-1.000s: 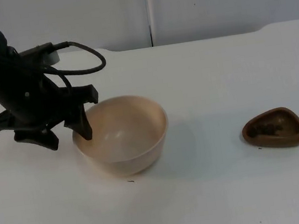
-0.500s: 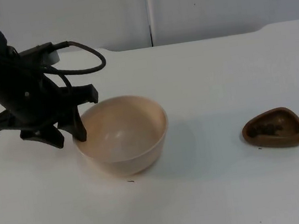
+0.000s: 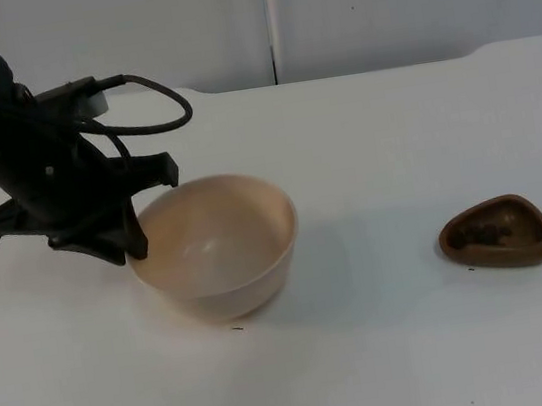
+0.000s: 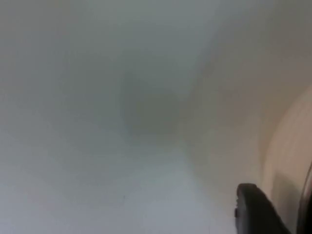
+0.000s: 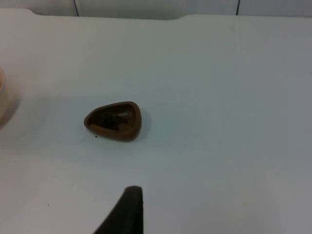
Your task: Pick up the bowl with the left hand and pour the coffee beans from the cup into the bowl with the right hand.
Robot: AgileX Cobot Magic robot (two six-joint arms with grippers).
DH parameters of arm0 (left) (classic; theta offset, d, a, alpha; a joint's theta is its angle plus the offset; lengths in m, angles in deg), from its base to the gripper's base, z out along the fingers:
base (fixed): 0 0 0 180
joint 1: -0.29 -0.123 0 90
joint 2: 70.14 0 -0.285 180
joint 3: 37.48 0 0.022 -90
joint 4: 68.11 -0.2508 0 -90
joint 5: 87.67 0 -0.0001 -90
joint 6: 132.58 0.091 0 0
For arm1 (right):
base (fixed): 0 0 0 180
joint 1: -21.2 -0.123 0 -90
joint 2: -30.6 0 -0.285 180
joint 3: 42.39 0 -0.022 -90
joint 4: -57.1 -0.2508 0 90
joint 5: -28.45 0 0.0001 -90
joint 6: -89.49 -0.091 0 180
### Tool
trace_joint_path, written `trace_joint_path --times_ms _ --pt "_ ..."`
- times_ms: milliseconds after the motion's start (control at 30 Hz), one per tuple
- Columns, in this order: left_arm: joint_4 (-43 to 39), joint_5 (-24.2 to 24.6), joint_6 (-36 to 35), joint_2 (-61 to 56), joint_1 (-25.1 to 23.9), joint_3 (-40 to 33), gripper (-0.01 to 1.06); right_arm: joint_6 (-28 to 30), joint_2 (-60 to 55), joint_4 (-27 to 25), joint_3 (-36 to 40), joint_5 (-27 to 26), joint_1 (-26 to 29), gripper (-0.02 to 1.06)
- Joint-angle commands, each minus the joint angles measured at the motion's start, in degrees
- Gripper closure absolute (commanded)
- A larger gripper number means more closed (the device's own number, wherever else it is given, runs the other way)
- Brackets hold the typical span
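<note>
Gripping cream bowl (image 3: 219,248) at its left rim: left gripper (image 3: 127,241) closed on the rim, one finger (image 4: 257,210) against the outer wall. Bowl sitting on the white table (image 3: 392,347), left of centre. Brown cup (image 3: 496,232) well apart on the right, upright, dark coffee beans (image 5: 113,120) inside. Right gripper fingertip (image 5: 127,210) above the table near the cup, not touching; open or closed can't be told.
</note>
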Motion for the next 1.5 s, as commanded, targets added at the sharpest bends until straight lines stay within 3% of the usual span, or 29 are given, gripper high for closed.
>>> trace_joint_path --times_ms 0,67,1100,1467 --pt "0.61 0.13 -0.29 -0.07 0.21 0.31 0.95 0.0 0.22 0.3 0.06 -0.36 0.48 -0.01" --pt "0.61 0.13 -0.29 -0.07 0.21 0.31 1.05 0.0 0.22 0.3 0.06 -0.36 0.48 -0.01" --pt "3.27 7.55 -0.92 -10.57 0.63 0.31 1.05 0.0 0.22 0.3 0.06 -0.36 0.48 -0.01" --pt "0.67 5.92 -6.36 -10.25 10.14 0.31 1.05 0.0 0.22 0.3 0.06 -0.36 0.48 -0.01"
